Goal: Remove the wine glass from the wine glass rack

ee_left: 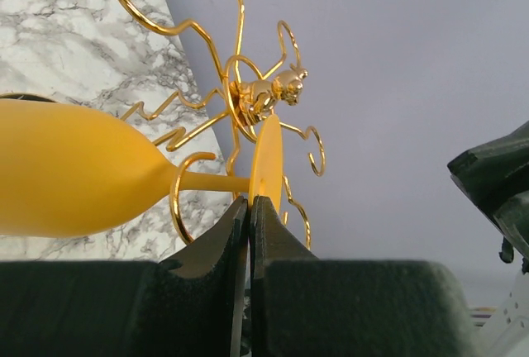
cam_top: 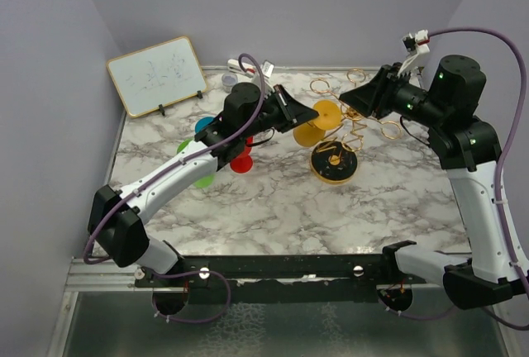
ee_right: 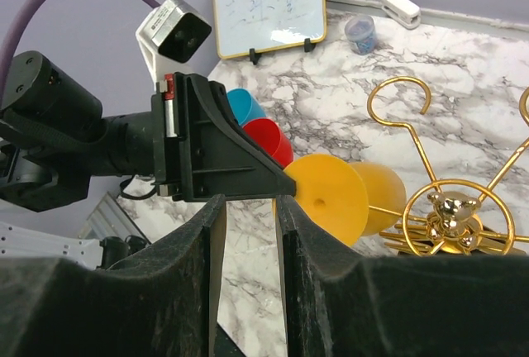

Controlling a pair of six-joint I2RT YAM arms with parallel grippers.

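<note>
Right of centre on the white marble desk stands the gold wire wine glass rack on its round black base, and the yellow wine glass hangs in one of the looped arms on its left side. Now look at the left end effector: jaws pinched right down on the rim of the glass's flat round foot, so it has the glass by that thin disc. The left wrist view spells it out. The glass's long axis runs crosswise to the fingers, with the bowl off to one side. The thin stem is threaded through a gold hook, and the foot sits edge-on straight ahead of the fingertips. That's the relation that matters, I'd say: the stem has to slide out through the mouth of that hook before anything lifts clear, so the pull wants to go away from the central post, back toward the left arm. The left arm is plainly the one in touch. The right end effector hangs just to the far right of the foot, jaws a narrow way apart with nothing between them, near but not touching. One risk to my eye: a pinch on a disc's edge could let the glass swivel. A red vessel and a blue vessel sit on the desk beneath the left arm.
</note>
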